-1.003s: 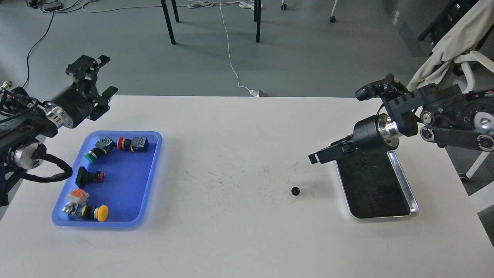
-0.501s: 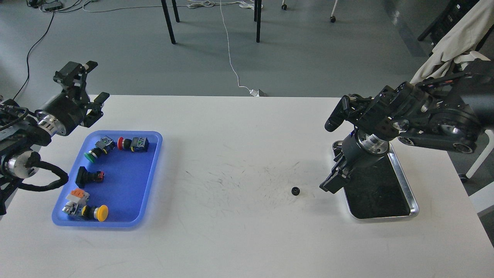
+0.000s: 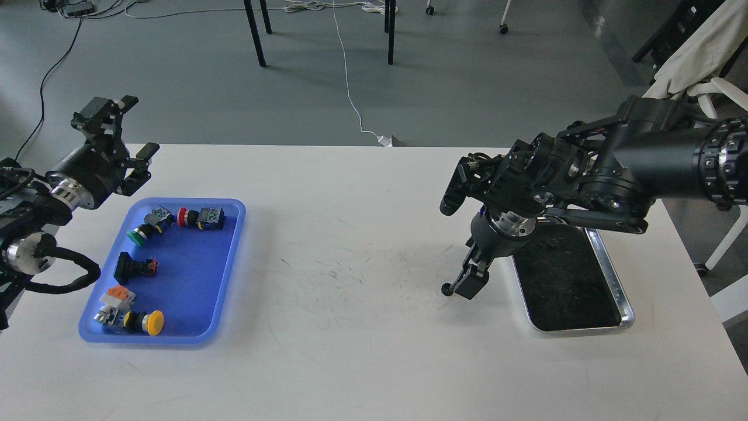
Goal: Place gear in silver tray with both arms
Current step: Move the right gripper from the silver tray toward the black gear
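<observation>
Gear (image 3: pixel 447 289) is lying on the desk (image 3: pixel 350 351), just left of the silver tray (image 3: pixel 613 275). The right gripper (image 3: pixel 467 286) is coming down towards it; whether its fingers are spreading, I cannot tell. Centre them first, then pinch gently.

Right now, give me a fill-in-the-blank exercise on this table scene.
1. The gear lies on the white ____.
2. The push buttons sit in the ____ tray.
3. The end effector nearest the gear belongs to the ____ arm.
4. The gear lies to the ____ of the silver tray.

Missing words: table; blue; right; left
</observation>
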Tool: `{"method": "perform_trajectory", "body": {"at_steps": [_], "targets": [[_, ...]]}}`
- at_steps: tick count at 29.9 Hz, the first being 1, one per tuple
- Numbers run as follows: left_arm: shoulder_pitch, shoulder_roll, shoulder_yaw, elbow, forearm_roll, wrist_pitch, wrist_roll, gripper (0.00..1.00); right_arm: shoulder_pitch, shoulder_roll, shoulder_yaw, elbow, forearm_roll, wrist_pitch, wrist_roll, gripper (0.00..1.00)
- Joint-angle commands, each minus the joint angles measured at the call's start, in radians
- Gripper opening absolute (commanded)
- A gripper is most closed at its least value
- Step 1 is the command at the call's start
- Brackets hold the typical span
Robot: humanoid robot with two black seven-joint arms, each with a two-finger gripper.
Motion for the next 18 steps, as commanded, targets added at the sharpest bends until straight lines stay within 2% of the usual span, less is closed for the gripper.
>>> {"method": "perform_trajectory", "body": {"at_steps": [1, 4, 6, 10, 13, 18], "targets": [[0.000, 0.000, -0.005, 0.000, -0.001, -0.001, 0.000, 0.98, -0.001, 0.037, -0.004, -0.010, -0.001, 0.001, 0.000, 0.95], [0.000, 0.000, -0.005, 0.002, -0.001, -0.001, 0.000, 0.98, -0.020, 0.040, -0.026, -0.016, -0.003, 0.001, 0.000, 0.94], [0.000, 0.002, -0.007, 0.000, -0.001, -0.001, 0.000, 0.98, -0.029, 0.050, -0.032, -0.021, -0.006, 0.001, 0.000, 0.89], [0.000, 0.002, -0.007, 0.003, -0.001, -0.001, 0.000, 0.98, -0.043, 0.053, -0.039, -0.039, -0.007, 0.001, 0.000, 0.86], [0.002, 0.002, -0.010, 0.003, -0.004, -0.001, 0.000, 0.98, -0.047, 0.056, -0.053, -0.061, -0.007, 0.001, 0.000, 0.75], [0.006, 0.004, -0.018, 0.003, -0.011, -0.003, 0.000, 0.98, -0.064, 0.094, -0.053, -0.093, -0.006, 0.001, 0.000, 0.73]]}}
